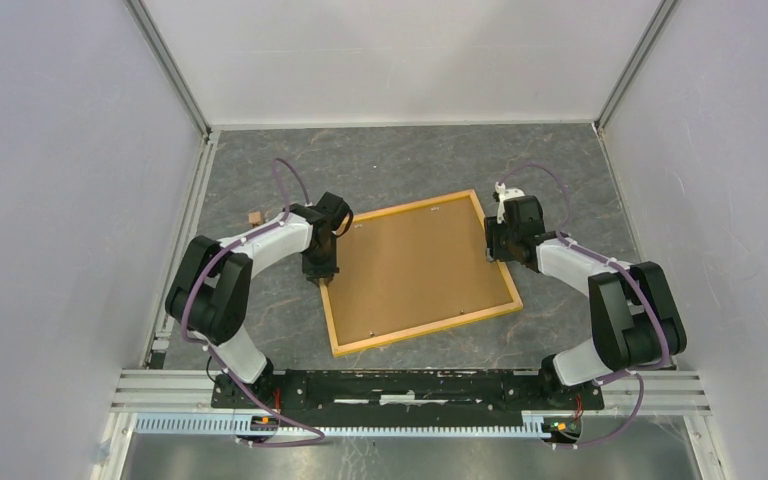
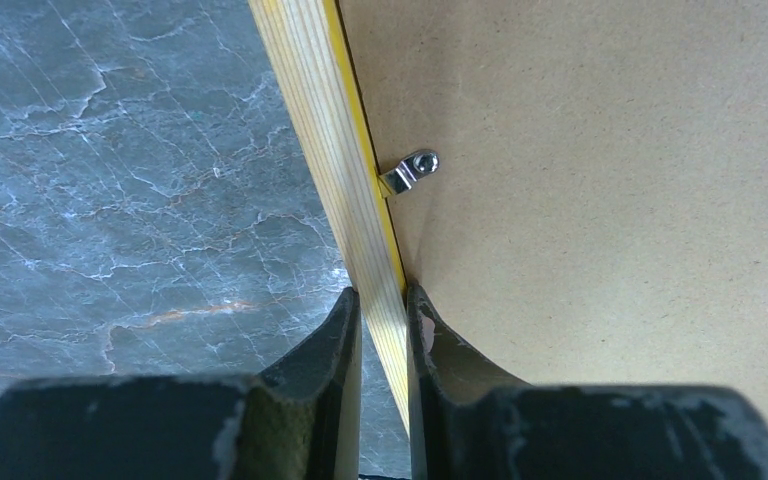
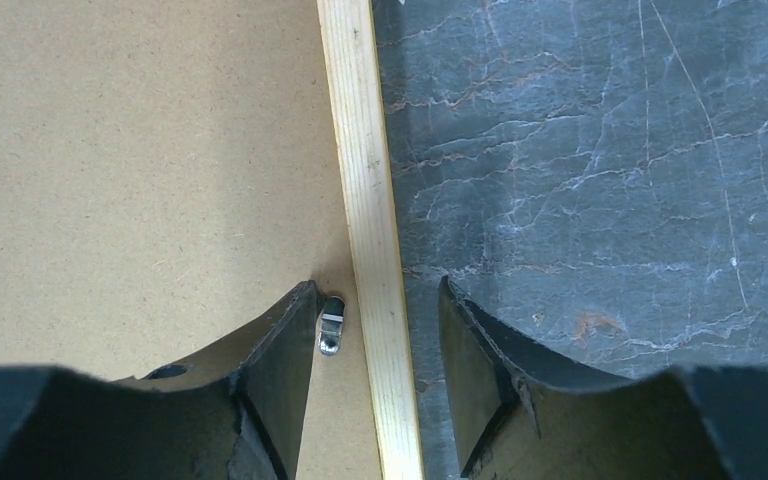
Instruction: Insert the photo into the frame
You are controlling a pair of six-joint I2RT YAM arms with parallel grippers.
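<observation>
- Nearest the arm bases, the frame [image 1: 425, 330] lies flat and slightly skewed on the tabletop [image 1: 390, 165], back side up. Lying this way, its back is closed.
- A brown backing board [image 1: 415, 265] fills the frame's opening, sitting inside the wooden rails.
- The photo is not visible in any view. It may lie under the board, but nothing here shows that, so I cannot tell where it is.
- The left gripper [image 2: 383, 295] is clamped on the frame's left rail, one finger against the outer edge and the other resting on the board side. This grip looks meant to pin the frame so it cannot slide.
- Just beyond those fingers, a small metal turn clip [image 2: 410, 172] is screwed at the rail's inner edge, its tab over the rail.
- The right gripper [image 3: 375, 290] straddles the opposite rail with its jaws apart. One finger is over the board and the other over the tabletop, neither touching the wood. It looks positioned to take hold on that side.
- A second clip [image 3: 330, 325] sits by its inner finger.
- Farther left, a small wooden block [image 1: 255, 216] rests well apart from the frame.
</observation>
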